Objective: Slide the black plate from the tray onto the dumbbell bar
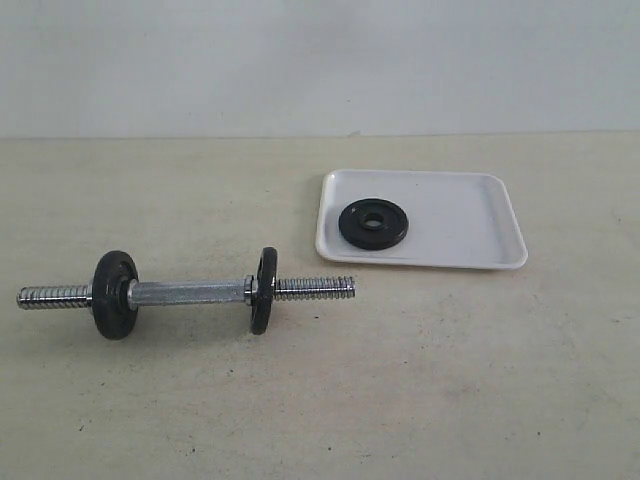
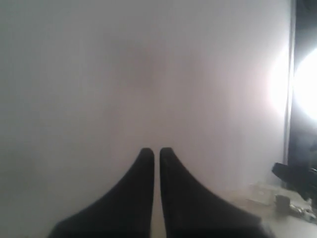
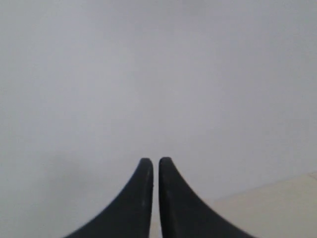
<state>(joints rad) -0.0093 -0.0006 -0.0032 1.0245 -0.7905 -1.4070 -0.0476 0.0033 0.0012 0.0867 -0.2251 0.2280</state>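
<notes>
The black plate (image 1: 373,224) lies flat in the left half of the white tray (image 1: 470,225), at the right back of the table. The chrome dumbbell bar (image 1: 190,292) lies at front left, with one black disc (image 1: 113,293) near its left end and another (image 1: 262,290) right of its middle. Its right threaded end (image 1: 315,288) is bare. Neither arm shows in the exterior view. My left gripper (image 2: 156,151) is shut, empty, facing a blank pale wall. My right gripper (image 3: 155,161) is likewise shut and empty, with a pale wall ahead.
The beige tabletop (image 1: 450,380) stretches in front of the tray and the bar. A white wall (image 1: 320,60) rises behind the table. In the left wrist view a bright light (image 2: 304,84) and some clutter (image 2: 287,198) sit at one edge.
</notes>
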